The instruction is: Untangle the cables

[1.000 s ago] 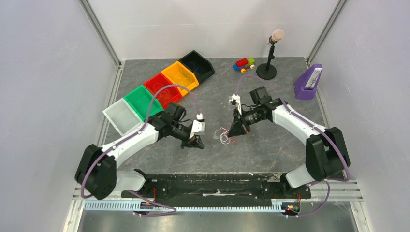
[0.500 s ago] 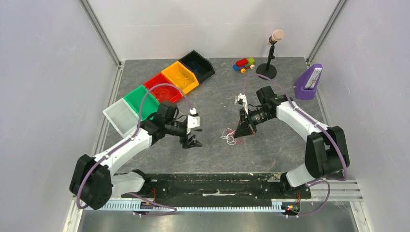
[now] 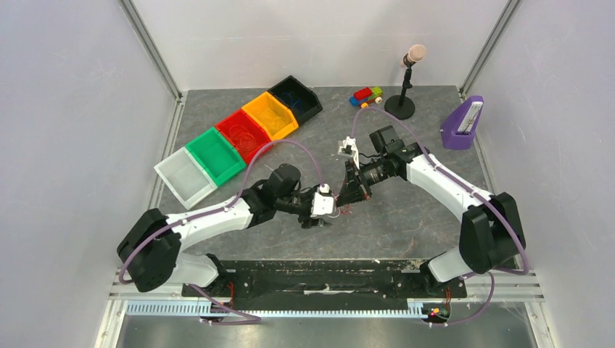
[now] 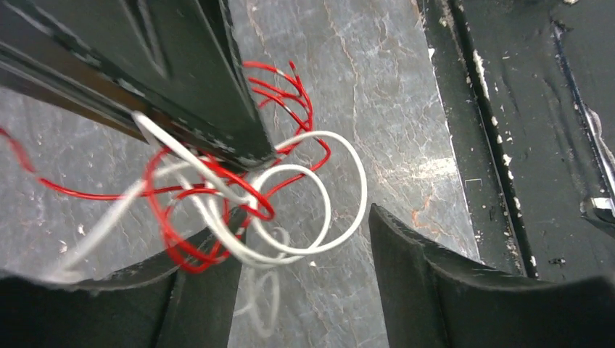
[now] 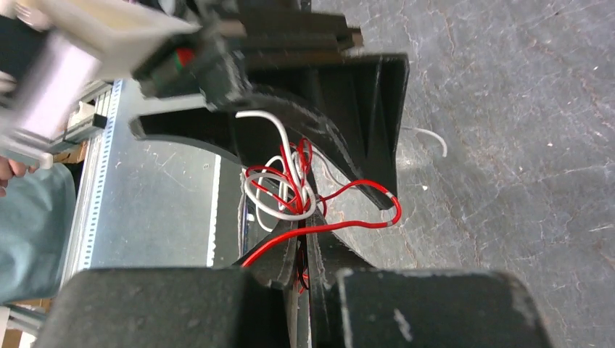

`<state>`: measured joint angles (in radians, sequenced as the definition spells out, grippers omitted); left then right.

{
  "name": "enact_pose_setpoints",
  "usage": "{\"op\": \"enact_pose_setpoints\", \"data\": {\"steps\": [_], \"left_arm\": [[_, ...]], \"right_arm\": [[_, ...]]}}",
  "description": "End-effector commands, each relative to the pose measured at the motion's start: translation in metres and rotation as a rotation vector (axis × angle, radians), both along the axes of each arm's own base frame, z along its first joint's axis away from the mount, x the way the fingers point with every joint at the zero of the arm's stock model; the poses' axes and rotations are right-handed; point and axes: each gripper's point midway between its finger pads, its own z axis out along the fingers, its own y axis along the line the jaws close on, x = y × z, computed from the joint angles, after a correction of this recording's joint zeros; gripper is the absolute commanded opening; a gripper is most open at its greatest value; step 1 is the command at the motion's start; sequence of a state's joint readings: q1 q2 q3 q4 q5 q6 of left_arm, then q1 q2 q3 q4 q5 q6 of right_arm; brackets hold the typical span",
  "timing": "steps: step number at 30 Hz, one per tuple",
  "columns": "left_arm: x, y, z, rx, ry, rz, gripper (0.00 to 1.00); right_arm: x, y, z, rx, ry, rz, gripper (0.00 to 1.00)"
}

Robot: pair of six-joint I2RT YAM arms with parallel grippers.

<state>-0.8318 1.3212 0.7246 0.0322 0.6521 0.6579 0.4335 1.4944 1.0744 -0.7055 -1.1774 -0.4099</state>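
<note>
The cables (image 3: 341, 209) are a small tangle of thin red and white wires (image 4: 246, 196), hanging well above the grey table mid-front. My right gripper (image 3: 348, 197) comes down on them from the right and is shut on the red and white strands (image 5: 290, 188), which bunch at its fingertips (image 5: 303, 226). My left gripper (image 3: 321, 212) has reached in from the left and stands open (image 4: 304, 290) under the tangle. A white loop (image 4: 319, 217) hangs between its fingers, and red loops drape over its left finger (image 4: 188, 290).
A row of white (image 3: 183, 176), green (image 3: 215, 154), red (image 3: 245, 132), orange (image 3: 271, 116) and black (image 3: 295, 98) bins runs along the left back. A toy car (image 3: 366, 96), a microphone stand (image 3: 400, 106) and a purple holder (image 3: 463, 123) stand at the back right. A short white wire piece (image 5: 428, 138) lies on the table.
My left arm has swung right from beside the bins to the tangle, and its jaws have gone from shut to open. My right gripper kept its hold and shifted slightly.
</note>
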Motion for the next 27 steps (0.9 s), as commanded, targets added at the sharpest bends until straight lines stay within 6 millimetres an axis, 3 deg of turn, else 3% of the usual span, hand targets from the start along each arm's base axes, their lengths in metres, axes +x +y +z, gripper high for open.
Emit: {"op": "enact_pose_setpoints", "data": {"steps": [1, 3, 5, 10, 17, 22, 27], "left_arm": [[0.010, -0.004, -0.005, -0.004, -0.001, 0.080, 0.60], [0.010, 0.003, -0.005, 0.003, 0.050, 0.109, 0.25], [0.004, 0.016, -0.004, 0.015, 0.107, 0.114, 0.04], [0.005, 0.072, -0.013, 0.081, 0.157, 0.227, 0.02], [0.045, 0.156, -0.005, 0.088, 0.257, 0.520, 0.02], [0.059, 0.193, 0.005, 0.069, 0.304, 0.660, 0.02], [0.066, 0.226, 0.021, 0.047, 0.306, 0.756, 0.02]], "right_arm": [[0.007, 0.007, 0.034, 0.074, -0.066, -0.013, 0.04], [0.008, 0.002, 0.030, 0.059, -0.073, -0.031, 0.04], [0.015, -0.007, 0.027, 0.046, -0.074, -0.069, 0.05], [0.047, -0.050, 0.016, -0.027, -0.090, -0.175, 0.08], [0.065, -0.102, -0.027, -0.172, -0.068, -0.241, 0.12], [0.077, -0.135, -0.059, -0.274, -0.066, -0.299, 0.04], [0.090, -0.181, -0.088, -0.375, -0.036, -0.406, 0.02]]}}
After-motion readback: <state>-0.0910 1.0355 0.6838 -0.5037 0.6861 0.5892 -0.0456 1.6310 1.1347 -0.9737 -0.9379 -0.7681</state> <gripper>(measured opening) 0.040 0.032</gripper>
